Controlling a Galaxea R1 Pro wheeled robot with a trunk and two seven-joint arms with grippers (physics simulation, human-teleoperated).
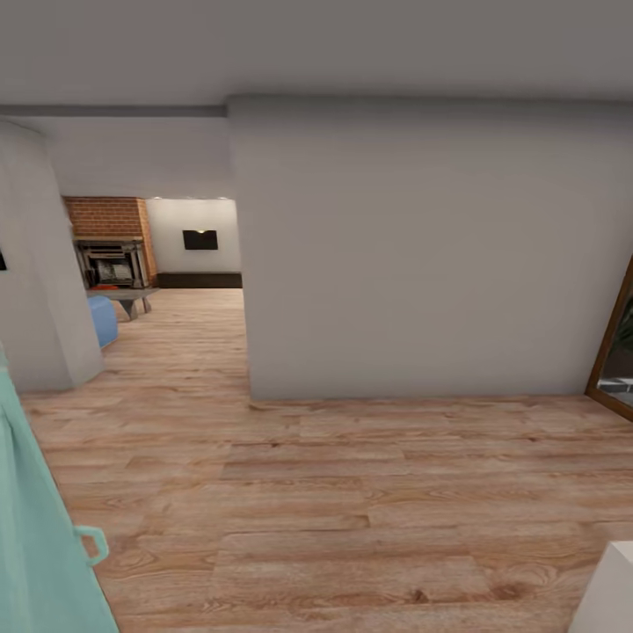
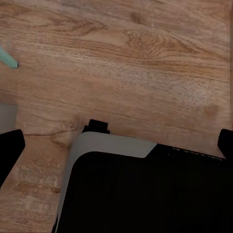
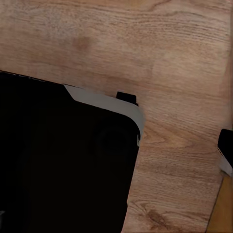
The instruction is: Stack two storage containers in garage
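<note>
Head view: a wood-plank hallway floor (image 1: 352, 492) is seen before a plain grey wall (image 1: 422, 255). Through the opening at the left, the living room (image 1: 167, 264) is glimpsed, with its brick fireplace (image 1: 110, 233), a blue sofa (image 1: 103, 318), a low grey counter (image 1: 127, 297) and a dark wall TV (image 1: 200, 239). A pale green object (image 1: 35, 527) with a handle stands at the near left; a wood-framed doorway (image 1: 613, 338) is cut by the right edge. The 2 storage containers cannot be made out from here.

Left wrist view: the robot's dark, grey-edged base (image 2: 145, 189) is shown over the planks, with black finger tips (image 2: 9, 148) of the left tool at both picture edges, set wide apart and holding nothing.

Right wrist view: the same base (image 3: 63, 160) is shown; 1 finger tip (image 3: 225, 145) is visible, so the right tool's opening cannot be told.
</note>
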